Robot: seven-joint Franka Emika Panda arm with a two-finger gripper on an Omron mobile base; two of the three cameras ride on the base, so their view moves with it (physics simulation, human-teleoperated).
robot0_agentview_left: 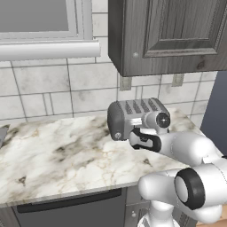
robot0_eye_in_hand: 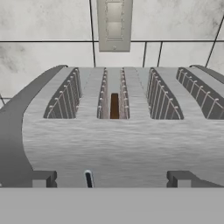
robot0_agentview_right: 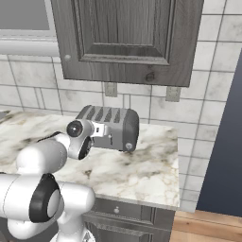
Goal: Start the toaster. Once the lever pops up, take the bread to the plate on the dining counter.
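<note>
Gripper (robot0_eye_in_hand: 112, 186) spread at toaster (robot0_eye_in_hand: 118, 131); bread (robot0_eye_in_hand: 114, 106) mostly sunk

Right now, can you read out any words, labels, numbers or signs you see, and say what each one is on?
None to read. The toaster, its knob, the wall plates and the cabinet carry no text or marks.

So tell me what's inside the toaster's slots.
A thin dark-brown slice of bread stands in the second slot from the left of the boxy grey metal toaster. The other three slots look empty, though their bottoms are hidden.
</note>
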